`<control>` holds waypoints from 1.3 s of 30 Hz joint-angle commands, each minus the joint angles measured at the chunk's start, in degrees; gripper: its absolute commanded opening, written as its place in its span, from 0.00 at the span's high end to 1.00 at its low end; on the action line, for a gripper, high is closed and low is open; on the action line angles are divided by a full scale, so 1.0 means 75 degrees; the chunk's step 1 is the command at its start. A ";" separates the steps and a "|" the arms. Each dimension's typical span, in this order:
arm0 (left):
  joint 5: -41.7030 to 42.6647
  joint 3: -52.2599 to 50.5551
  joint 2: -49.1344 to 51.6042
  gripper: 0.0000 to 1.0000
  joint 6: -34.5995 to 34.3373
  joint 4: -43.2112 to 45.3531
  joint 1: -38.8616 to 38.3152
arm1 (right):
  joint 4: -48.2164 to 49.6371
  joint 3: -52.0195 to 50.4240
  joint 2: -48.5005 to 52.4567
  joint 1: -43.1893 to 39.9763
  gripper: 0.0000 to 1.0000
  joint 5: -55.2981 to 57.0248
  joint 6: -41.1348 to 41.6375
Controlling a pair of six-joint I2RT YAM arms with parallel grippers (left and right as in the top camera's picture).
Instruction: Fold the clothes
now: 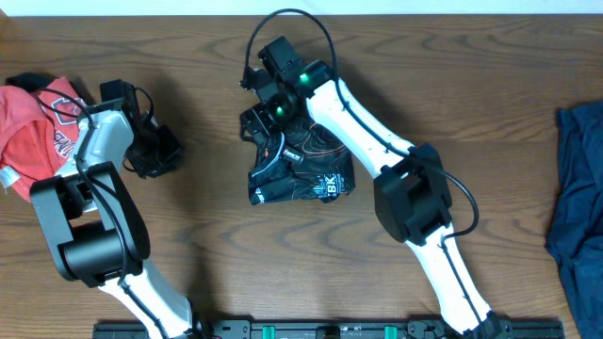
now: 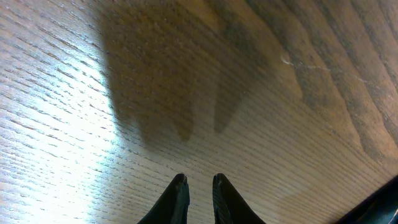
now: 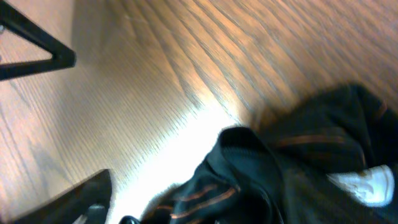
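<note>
Jersey central; shirt far left, garment far right.

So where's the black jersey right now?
Overhead view: the black jersey lies bunched mid-table, beneath the right tool, far from the red garment at the left edge.

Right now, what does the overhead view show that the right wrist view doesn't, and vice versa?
Only overhead: a red garment far left, a blue garment far right, plus the left arm and right arm. Only right wrist: a pincer finger low in the frame, beside bunched cloth seen up close. Both: the black jersey lying on the wooden table.
</note>
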 commanded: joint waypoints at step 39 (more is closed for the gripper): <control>0.3934 -0.0082 0.0892 0.17 0.1131 0.0475 -0.2428 | -0.5916 0.4441 -0.0119 -0.3042 0.01 0.1472 -0.0973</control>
